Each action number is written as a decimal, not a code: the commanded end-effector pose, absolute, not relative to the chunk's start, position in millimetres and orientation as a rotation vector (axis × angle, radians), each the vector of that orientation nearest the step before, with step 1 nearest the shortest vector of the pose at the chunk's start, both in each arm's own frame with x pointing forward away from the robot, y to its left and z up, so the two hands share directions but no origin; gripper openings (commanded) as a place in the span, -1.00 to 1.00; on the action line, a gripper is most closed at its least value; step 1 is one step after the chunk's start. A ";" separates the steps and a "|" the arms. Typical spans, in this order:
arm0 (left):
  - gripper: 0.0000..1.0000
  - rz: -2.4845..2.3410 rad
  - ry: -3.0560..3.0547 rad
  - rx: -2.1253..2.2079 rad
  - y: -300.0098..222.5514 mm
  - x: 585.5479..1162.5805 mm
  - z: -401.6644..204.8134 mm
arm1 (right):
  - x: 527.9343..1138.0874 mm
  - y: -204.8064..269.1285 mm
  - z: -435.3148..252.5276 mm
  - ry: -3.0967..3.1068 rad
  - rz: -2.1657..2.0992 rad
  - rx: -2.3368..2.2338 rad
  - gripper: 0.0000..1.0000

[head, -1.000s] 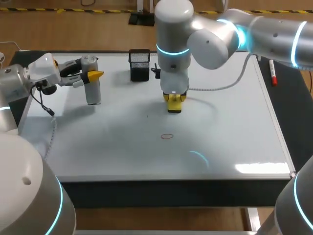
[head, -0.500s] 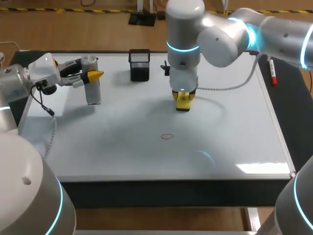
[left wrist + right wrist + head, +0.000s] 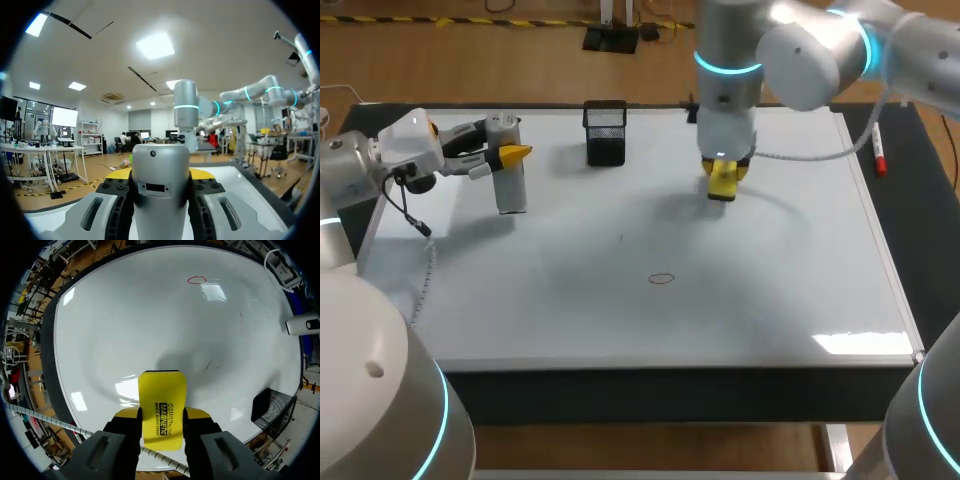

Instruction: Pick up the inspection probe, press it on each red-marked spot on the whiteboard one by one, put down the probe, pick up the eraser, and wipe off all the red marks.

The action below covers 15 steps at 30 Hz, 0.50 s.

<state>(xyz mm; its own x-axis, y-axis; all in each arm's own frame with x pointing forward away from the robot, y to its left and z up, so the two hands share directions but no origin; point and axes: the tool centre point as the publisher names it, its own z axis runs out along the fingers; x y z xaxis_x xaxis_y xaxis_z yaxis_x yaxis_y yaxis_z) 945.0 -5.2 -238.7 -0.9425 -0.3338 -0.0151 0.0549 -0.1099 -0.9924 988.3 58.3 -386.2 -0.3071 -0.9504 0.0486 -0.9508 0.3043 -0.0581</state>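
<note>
The grey cylindrical probe (image 3: pixel 510 185) stands upright over the whiteboard's (image 3: pixel 570 320) back left, with my left gripper (image 3: pixel 503 153) shut on its upper part. In the left wrist view the probe (image 3: pixel 160 195) fills the gap between the fingers of the left gripper (image 3: pixel 161 175). My right gripper (image 3: pixel 722 183) hangs over the board's back middle, shut on the yellow eraser (image 3: pixel 722 186); in the right wrist view the eraser (image 3: pixel 161 405) sticks out ahead of the right gripper (image 3: pixel 162 415). One red oval mark (image 3: pixel 662 279) lies near the board's centre, also visible as the red mark (image 3: pixel 197 280) far ahead of the eraser.
A black mesh holder (image 3: pixel 606 132) stands at the back of the board, between the two grippers. A red marker pen (image 3: pixel 877 148) lies off the board's right edge. A tiny dark speck (image 3: pixel 620 237) sits on the board left of centre.
My right arm has carried the eraser to the right and toward the back of the board. The left arm and probe have stayed where they were.
</note>
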 end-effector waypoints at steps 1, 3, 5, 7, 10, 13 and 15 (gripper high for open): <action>-1.00 -2.140 1.898 -0.309 -5.0 944.8 -237.9 | 993.9 28.8 -380.7 -2.581 0.093 1.795 -1.00; -1.00 -2.140 1.898 -0.309 -5.0 944.8 -237.9 | 998.9 17.1 -380.9 -2.609 0.093 1.753 -1.00; -1.00 -2.140 1.898 -0.309 -5.0 944.8 -237.9 | 1003.7 6.2 -381.2 -2.632 0.090 1.715 -1.00; -1.00 -2.140 1.898 -0.309 -5.0 944.8 -237.9 | 1008.0 -3.8 -382.2 -2.654 0.060 1.683 -1.00; -1.00 -2.140 1.898 -0.309 -5.0 944.8 -237.9 | 1014.7 -18.6 -385.4 -2.670 0.065 1.632 -1.00; -1.00 -2.140 1.898 -0.309 -5.0 944.8 -237.9 | 1019.9 -29.8 -389.1 -2.675 0.066 1.595 -1.00; -1.00 -2.140 1.898 -0.309 -5.0 944.8 -237.9 | 1022.0 -36.0 -391.2 -2.677 0.067 1.574 -1.00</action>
<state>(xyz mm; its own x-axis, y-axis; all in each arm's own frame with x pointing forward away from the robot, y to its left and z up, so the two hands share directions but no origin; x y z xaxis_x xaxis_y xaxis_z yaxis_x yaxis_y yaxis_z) 945.0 -5.3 -238.7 -0.9426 -0.3337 -0.0152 0.0549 -0.1100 -0.9924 1015.5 -31.5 -389.5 -0.4858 -0.8727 0.0485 -0.8740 0.4848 -0.0314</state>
